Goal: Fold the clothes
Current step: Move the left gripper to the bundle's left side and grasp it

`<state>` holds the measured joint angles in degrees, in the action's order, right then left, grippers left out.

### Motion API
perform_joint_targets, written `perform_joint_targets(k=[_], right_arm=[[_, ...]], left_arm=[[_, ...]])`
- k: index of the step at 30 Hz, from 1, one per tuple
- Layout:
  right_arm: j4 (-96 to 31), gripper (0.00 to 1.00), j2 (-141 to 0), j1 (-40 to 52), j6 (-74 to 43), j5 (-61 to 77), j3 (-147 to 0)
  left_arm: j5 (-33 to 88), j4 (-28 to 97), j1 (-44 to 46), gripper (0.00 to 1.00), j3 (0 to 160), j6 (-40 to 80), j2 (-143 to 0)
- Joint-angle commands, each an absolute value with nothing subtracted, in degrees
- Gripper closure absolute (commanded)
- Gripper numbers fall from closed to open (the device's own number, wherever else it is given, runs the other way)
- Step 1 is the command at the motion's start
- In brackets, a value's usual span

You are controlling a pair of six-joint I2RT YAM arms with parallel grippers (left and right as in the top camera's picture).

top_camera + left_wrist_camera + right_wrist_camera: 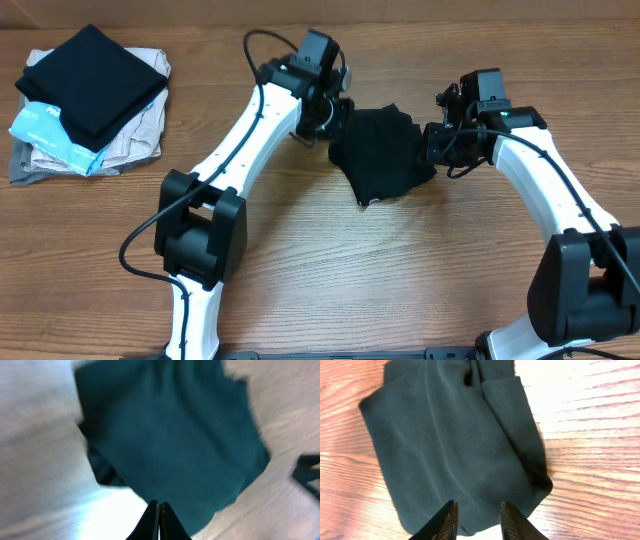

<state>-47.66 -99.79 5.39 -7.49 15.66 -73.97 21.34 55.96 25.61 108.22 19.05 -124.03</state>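
the left tool (335,115) is hanging clenched at the left edge of the black shirt (385,150), with the pile of folded garments (90,100) lying well apart at the far left of the bench (400,280). in the left wrist view its fingertips (156,510) are pressing together right at the border of the dark fabric, and i cannot tell if a bit of cloth is sitting between them. this is making the first risk: if some cloth is pinched there and the arm is lifting away, the layer is probably coming along and the bundle is opening again.

the shirt is lying in the middle of the bench, between both tools, as a compact and uneven packet. its outline is looking crooked from above, and in the right wrist view a thick roll of cloth is running along one side. the fabric is seeming soft and the wood smooth, so in my judgement any sideways push is sliding the whole packet instead of making a clean fold.

the right tool (432,148) is standing released at the right edge of the shirt, and its fingers (447,517) are framing cloth but not grasping it. if they are closing here, they are possibly taking only the top layer, or too many layers, and the fold is coming out skewed. both arms are also working near each other over a small thing, so a bump between them is possible.
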Motion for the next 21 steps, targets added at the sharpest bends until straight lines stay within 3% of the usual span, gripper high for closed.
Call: perform_joint_targets(k=[1,13,21], right_arm=[[-47.9,0.68,-99.0,5.4,-7.4,14.7,-74.7],[-44.9,0.69,-104.6,5.4,-7.4,13.1,-72.2],[-44.3,0.69,-106.7,5.4,-7.4,13.1,-72.3]], left_arm=[[27.5,55.2,26.8,0.96,105.0,18.0,-125.8],[32.5,50.3,29.3,0.92,96.2,20.8,-126.3],[20.8,48.3,29.3,0.94,88.6,22.4,-126.3]])
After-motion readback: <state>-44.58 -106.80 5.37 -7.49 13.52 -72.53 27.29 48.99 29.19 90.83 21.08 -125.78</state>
